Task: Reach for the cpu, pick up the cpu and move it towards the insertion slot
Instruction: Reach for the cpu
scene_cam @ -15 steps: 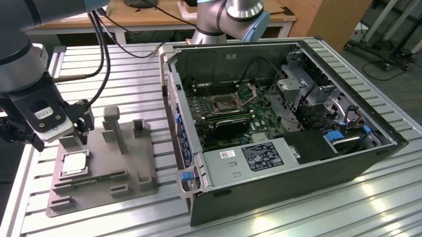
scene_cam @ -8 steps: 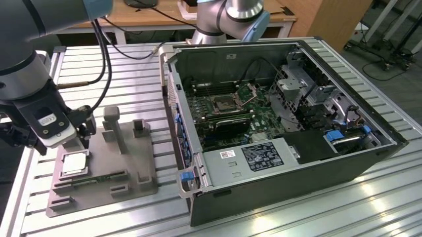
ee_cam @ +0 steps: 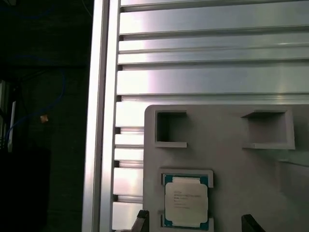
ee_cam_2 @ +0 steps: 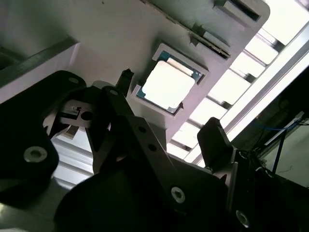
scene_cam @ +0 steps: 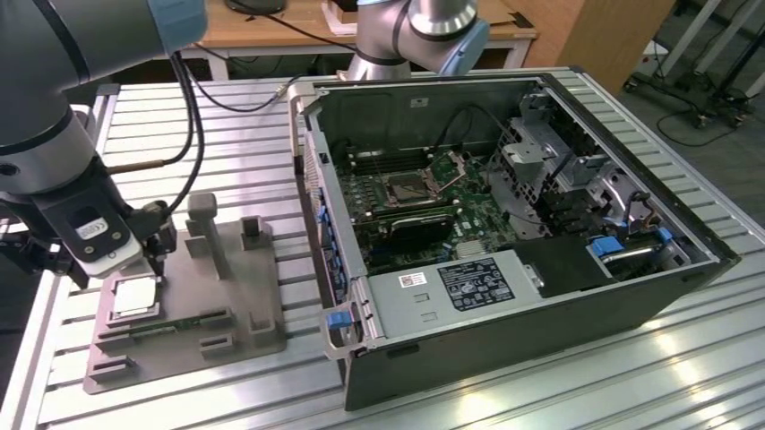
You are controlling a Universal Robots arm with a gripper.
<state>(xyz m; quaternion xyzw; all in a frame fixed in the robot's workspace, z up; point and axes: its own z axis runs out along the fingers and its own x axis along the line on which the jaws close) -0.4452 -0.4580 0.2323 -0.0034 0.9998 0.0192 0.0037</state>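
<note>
cpu [scene_cam: 132, 297]: lying flat in its square recess, lower left of the exterior view. Silvery top faces up with the blue-green rim showing round it. Both wrist views [ee_cam_2: 166, 86] [ee_cam: 186, 199] show it seated in the pocket, not lifted.

gripper [scene_cam: 141, 265]: open and hanging just over the cpu. In both wrist views [ee_cam_2: 169, 99] [ee_cam: 195, 220] the dark fingertips [ee_cam: 141, 218] sit one on each side of the chip, and as far as I can see neither is touching it.

grey fixture [scene_cam: 257, 305]: the plastic block holding the cpu, lower left of the exterior view. It has a couple of upright posts and some rectangular pockets. Two of those pockets show beyond the chip in the first wrist view [ee_cam: 231, 169].

memory stick [scene_cam: 179, 322]: thin green strip lying in the fixture, just beside the cpu on the side nearer the lower edge of the exterior view.

insertion slot [scene_cam: 413, 186]: dark square socket on the green board, around the middle of the exterior view and well apart from the cpu. Its metal plate [scene_cam: 452, 166] is tipped up.

computer case [scene_cam: 502, 331]: lying open and filling the centre and right of the exterior view, with the board inside it.

table [scene_cam: 239, 143]: ribbed aluminium slats under everything.

arm [scene_cam: 48, 116]: comes down the exterior view's left edge to the gripper, with a black cable [scene_cam: 192, 116] hanging next to it.
</note>
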